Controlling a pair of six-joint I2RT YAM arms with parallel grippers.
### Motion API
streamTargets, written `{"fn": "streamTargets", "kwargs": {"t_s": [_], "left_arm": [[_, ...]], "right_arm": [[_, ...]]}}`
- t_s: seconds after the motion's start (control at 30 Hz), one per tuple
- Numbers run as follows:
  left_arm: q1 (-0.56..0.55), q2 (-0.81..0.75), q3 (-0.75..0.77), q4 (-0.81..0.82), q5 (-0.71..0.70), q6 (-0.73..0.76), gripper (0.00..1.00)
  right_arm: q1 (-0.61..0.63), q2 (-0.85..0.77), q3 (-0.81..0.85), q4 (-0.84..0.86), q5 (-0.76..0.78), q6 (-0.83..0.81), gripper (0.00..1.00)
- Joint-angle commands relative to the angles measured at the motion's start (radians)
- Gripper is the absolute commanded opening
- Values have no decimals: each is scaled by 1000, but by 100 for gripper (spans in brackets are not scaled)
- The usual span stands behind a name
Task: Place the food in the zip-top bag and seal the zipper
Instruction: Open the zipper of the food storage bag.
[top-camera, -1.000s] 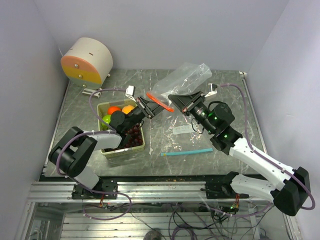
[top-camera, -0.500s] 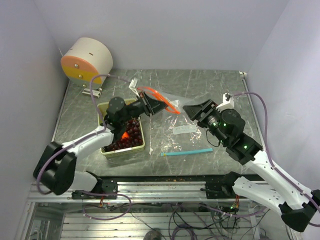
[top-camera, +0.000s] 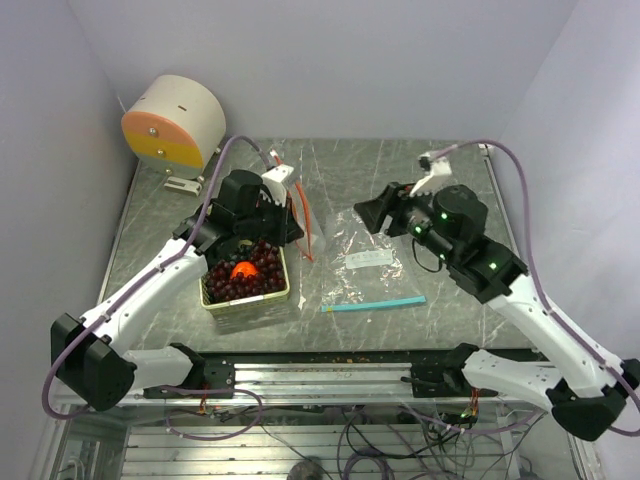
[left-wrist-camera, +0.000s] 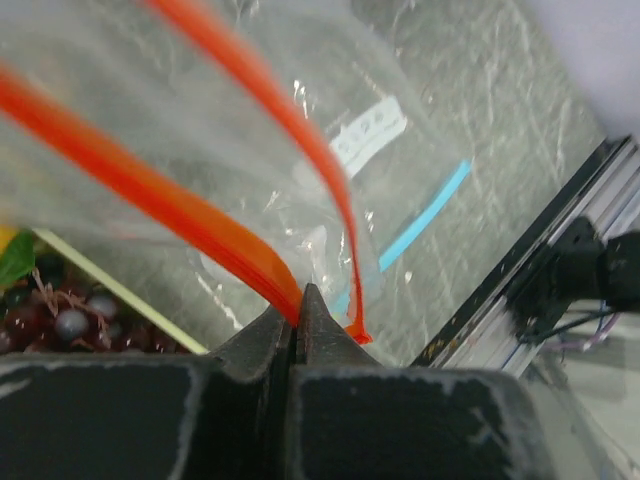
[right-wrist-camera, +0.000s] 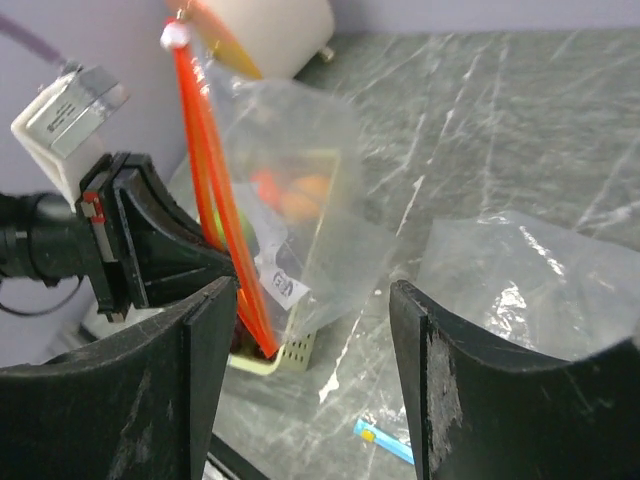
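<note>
My left gripper is shut on the red-orange zipper of the clear zip-top bag. The bag hangs from it beside the basket, zipper running downward. In the right wrist view the zipper and the hanging bag show in front of the left gripper. My right gripper is open and holds nothing, off to the right of the bag; its jaws stand wide apart. The food lies in the pale basket: dark grapes and an orange fruit.
A second clear bag with a white label and a teal strip lies flat on the table between the arms. A round cream and orange drum stands at the back left. The metal rail runs along the near edge.
My right gripper has let go of the bag and pulled back to the right, jaws now open. My left arm has swung down and to the left, and the bag now hangs from it alone.
</note>
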Motion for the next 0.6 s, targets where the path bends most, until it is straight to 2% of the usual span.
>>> {"fn": "streamTargets", "kwargs": {"t_s": [0.0, 0.1, 0.23, 0.37, 0.57], "left_arm": [[0, -31, -6, -152, 65, 103, 7], [-2, -49, -12, -146, 111, 108, 7], [-2, -67, -24, -111, 154, 101, 7], [-3, -54, -25, -103, 152, 95, 7], [-5, -52, -28, -97, 150, 91, 7]], "right_arm": [[5, 86, 10, 67, -238, -123, 62], [4, 130, -10, 123, -383, -139, 60], [5, 151, -64, 228, -486, -120, 60], [23, 178, -93, 305, -515, -98, 59], [75, 234, -92, 348, -475, -98, 59]]}}
